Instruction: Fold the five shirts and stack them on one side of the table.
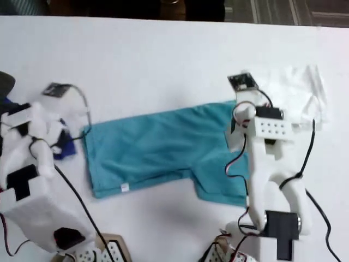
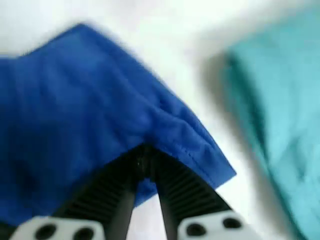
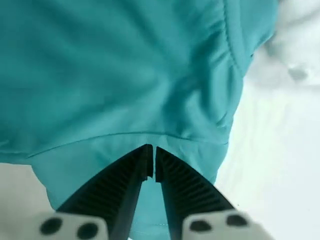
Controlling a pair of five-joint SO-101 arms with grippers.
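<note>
Folding under way: right pincer is empty above the teal cotton shirt spread beyond its tips, left pincer pinches a royal-blue cloth shirt; a fold across likely follows.

Left shirt, middle shirt, right shirt lie abreast.

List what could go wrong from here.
The right gripper might pinch only the hem of the teal shirt, so the cloth may slip or bunch. The left gripper holds the blue shirt beside the teal one and might catch its edge. The white shirt lies close and could snag.
</note>
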